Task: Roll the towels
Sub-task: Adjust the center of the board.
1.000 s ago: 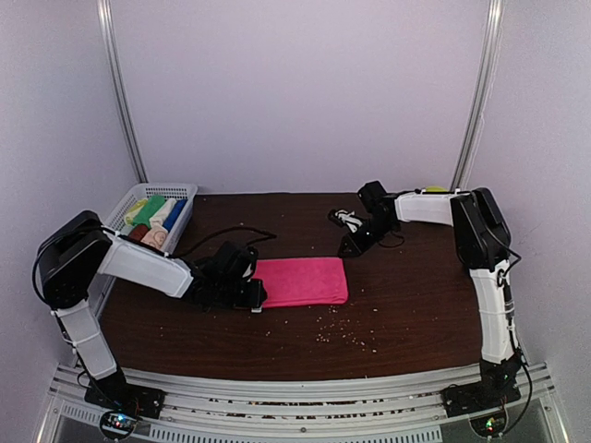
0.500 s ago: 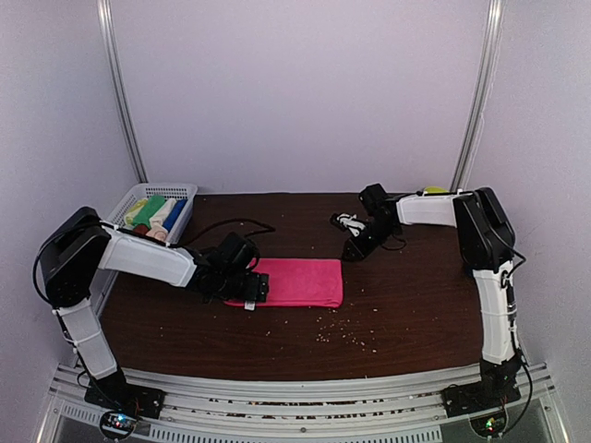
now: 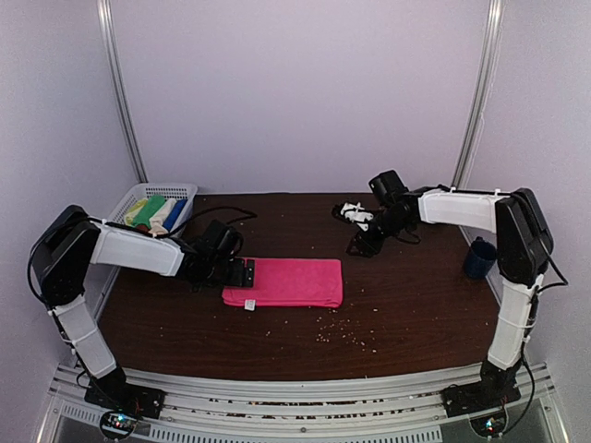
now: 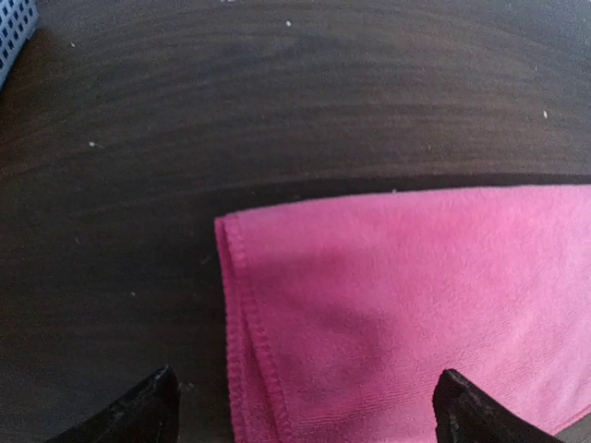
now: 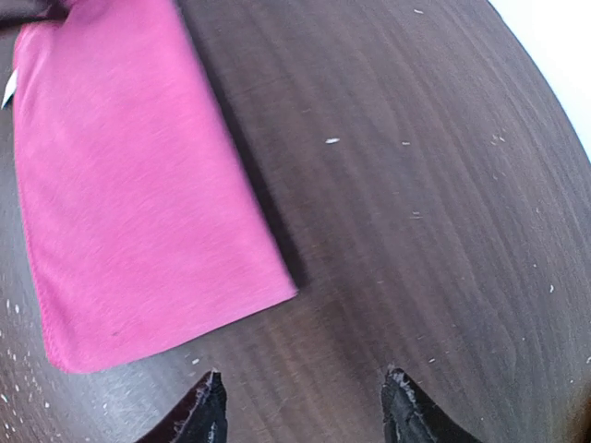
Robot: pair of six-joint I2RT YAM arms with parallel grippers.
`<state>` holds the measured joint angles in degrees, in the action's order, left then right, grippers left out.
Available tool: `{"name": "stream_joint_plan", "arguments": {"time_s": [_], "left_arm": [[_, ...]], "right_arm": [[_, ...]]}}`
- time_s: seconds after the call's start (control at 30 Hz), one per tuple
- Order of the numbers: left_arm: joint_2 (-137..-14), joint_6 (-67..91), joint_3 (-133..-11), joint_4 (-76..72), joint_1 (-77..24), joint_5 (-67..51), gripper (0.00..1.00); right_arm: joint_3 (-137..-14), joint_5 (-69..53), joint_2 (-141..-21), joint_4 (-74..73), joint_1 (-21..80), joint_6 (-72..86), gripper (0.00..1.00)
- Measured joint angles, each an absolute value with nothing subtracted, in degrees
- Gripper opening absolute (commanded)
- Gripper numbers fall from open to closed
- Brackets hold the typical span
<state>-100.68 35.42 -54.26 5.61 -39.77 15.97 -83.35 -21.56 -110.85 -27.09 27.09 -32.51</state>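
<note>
Lying flat and folded near the middle of a dark brown wood-grain table (image 3: 416,314), a plain hot pink cloth towel (image 3: 288,282) is sitting unrolled in the overhead view. A small white tag (image 3: 249,304) is poking out at its near left corner. The left gripper (image 3: 244,273) is reaching in low at the towel's left short edge. The right gripper (image 3: 358,244) is hanging over bare wood just beyond the towel's far right corner, apart from the cloth. A white plastic mesh basket (image 3: 181,192) at the far left corner is holding rolled cloth towels (image 3: 152,210) in green, blue and cream. A dark blue cup (image 3: 478,258) is standing near the right edge, and pale crumbs (image 3: 337,334) are lying scattered in front of the pink towel.

From the left wrist, the left gripper (image 4: 305,420) is showing its two black fingertips (image 4: 138,415) spread wide, released and grasping nothing. They are straddling the stitched left edge of the pink towel (image 4: 406,305). A corner of the basket (image 4: 14,28) is peeking in at the upper left.

From the right wrist, the right gripper (image 5: 305,415) is likewise spread apart and empty, its fingertips (image 5: 205,411) hovering over the tabletop beside the towel (image 5: 138,203).
</note>
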Motion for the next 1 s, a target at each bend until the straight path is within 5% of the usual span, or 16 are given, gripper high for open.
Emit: {"name": "stream_joint_plan", "arguments": {"time_s": [0.3, 1.0], "left_arm": [[-95.3, 35.0, -52.4, 3.8, -39.1, 16.5, 0.98], [-87.6, 36.3, -44.1, 2.7, -39.1, 16.3, 0.98]], "right_arm": [[-70.5, -13.1, -106.8, -22.1, 36.4, -40.6, 0.6], [-68.8, -3.2, -107.5, -18.8, 43.9, -43.2, 0.6]]}}
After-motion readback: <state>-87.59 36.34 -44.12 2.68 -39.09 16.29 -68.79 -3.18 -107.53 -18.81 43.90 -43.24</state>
